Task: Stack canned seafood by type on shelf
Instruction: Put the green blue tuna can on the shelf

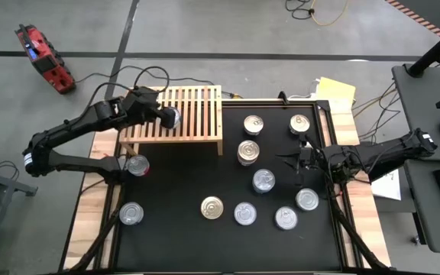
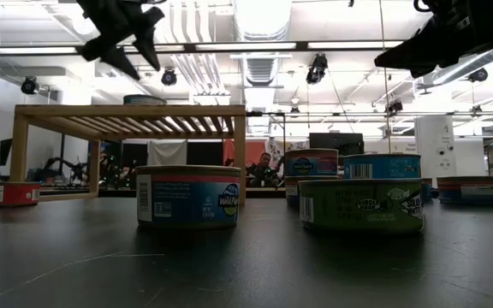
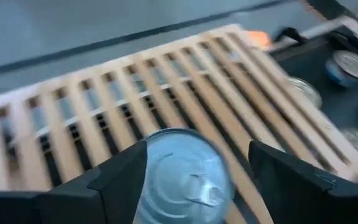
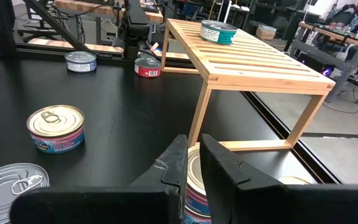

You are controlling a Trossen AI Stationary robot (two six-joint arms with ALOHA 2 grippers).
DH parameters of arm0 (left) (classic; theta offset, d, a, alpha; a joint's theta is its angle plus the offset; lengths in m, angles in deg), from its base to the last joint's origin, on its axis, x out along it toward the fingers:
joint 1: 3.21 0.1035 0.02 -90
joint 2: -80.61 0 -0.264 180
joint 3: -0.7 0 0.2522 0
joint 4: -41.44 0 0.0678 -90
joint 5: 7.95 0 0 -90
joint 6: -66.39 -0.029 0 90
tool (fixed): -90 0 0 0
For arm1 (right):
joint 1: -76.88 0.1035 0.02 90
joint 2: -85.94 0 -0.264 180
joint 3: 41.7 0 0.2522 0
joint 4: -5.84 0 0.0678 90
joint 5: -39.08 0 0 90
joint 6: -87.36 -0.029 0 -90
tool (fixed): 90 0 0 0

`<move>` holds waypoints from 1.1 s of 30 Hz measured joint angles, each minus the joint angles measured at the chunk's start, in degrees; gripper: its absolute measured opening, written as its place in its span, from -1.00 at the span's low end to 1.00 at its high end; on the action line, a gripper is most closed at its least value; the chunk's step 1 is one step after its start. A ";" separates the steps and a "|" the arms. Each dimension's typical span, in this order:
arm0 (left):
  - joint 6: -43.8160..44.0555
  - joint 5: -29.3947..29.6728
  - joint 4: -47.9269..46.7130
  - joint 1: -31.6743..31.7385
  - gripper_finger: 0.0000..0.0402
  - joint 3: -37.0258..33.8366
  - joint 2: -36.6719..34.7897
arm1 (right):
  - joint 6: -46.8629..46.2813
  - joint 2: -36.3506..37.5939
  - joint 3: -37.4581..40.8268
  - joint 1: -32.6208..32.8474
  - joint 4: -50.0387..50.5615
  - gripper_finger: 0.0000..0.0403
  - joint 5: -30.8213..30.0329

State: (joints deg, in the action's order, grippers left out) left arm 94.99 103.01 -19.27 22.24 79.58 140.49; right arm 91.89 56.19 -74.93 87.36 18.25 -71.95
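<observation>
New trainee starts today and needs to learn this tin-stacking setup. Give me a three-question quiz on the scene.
1. True or false: one tin sits on the shelf.
2. Which gripper is above the shelf? A. left gripper B. right gripper
3. Fill in: the right gripper's fingers are ___ (open/shut).

Key: 1 true. 2 A; its open fingers flank the tin. 3 shut, over the black mat among loose tins.
</observation>
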 joint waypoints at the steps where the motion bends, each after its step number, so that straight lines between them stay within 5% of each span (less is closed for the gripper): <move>1: -2.23 -1.48 -0.10 -0.28 0.31 0.43 0.00 | 0.01 0.00 0.00 0.00 0.01 -0.83 -0.01; 10: -8.74 -6.34 0.16 -5.55 -0.04 0.64 0.02 | 0.16 0.00 0.00 0.00 0.01 -0.83 -0.01; 20: -8.42 -1.44 0.26 -12.20 -0.93 0.49 0.04 | 0.66 0.00 0.00 -0.01 0.03 -0.83 -0.01; 33: -7.58 2.04 6.97 -23.75 -1.00 -2.46 0.04 | 0.66 -0.01 0.02 0.00 0.08 -0.83 -0.01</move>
State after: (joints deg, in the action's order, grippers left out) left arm 87.41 105.06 -12.30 -1.52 77.11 140.53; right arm 92.56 56.18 -74.91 87.36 18.33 -71.95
